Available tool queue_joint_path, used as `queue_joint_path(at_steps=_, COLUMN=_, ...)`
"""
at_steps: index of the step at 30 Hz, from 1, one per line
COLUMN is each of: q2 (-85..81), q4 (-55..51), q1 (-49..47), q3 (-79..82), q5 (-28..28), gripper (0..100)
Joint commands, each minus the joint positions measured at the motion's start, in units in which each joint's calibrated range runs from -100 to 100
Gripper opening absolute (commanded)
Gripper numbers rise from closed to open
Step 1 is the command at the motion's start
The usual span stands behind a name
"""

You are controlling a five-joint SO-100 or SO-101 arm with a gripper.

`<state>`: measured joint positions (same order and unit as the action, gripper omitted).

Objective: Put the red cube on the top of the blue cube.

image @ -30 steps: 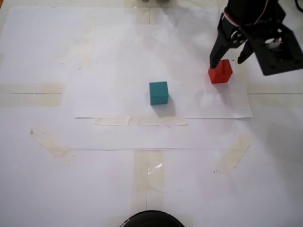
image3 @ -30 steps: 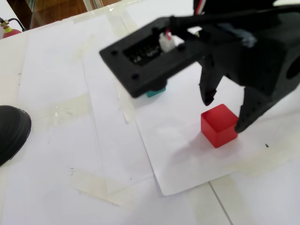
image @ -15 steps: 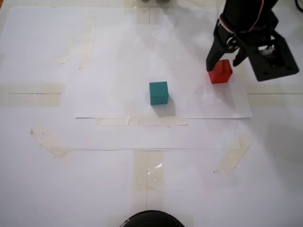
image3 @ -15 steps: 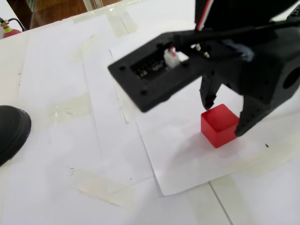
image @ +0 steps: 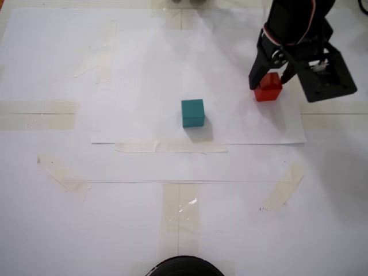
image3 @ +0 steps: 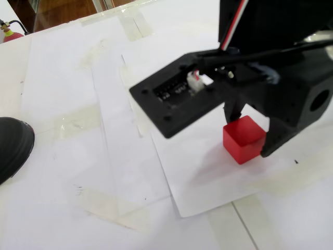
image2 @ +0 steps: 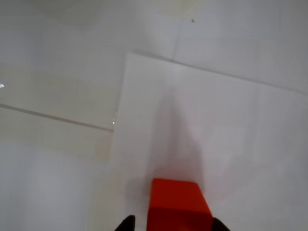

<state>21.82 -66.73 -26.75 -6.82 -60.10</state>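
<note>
Red cube [image: 268, 89] on white paper sheet [image: 144, 75], upper right of fixed view, resting flat on desk [image: 57, 230]. End effector [image: 272, 79] spread open, fingers straddling cube, not yet clamped; wrist view shows fingertips [image2: 126, 224] either side of cube [image2: 179, 204]. Blue cube [image: 193, 112] well apart, at 8 o'clock from red one, unobstructed.

Risks, judged:
- Off-centre closure: one finger meets cube first, shoves or twists it.
- Shallow grip: cube slips on lift.
- Crooked hold: poor seating on blue cube, topples.

A red cube [image: 268, 90] sits flat on white paper at the fixed view's upper right, well apart from a teal blue cube [image: 192, 112] resting mid-sheet.
</note>
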Motion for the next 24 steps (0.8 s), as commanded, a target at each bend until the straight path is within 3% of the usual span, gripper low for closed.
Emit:
queue_joint_path(at_steps=1, q2=-5.17, q4=1.55, q1=0.49, q3=0.79, q5=0.24, gripper=22)
queue_joint_path(at_steps=14, q2=-5.08, q4=5.14, q1=-0.04, q3=3.78, q5=0.24, gripper=22)
queue_joint_path(at_steps=24, q2=-5.68, q4=5.14, q1=0.26, q3=4.87, q5=0.24, gripper=11)
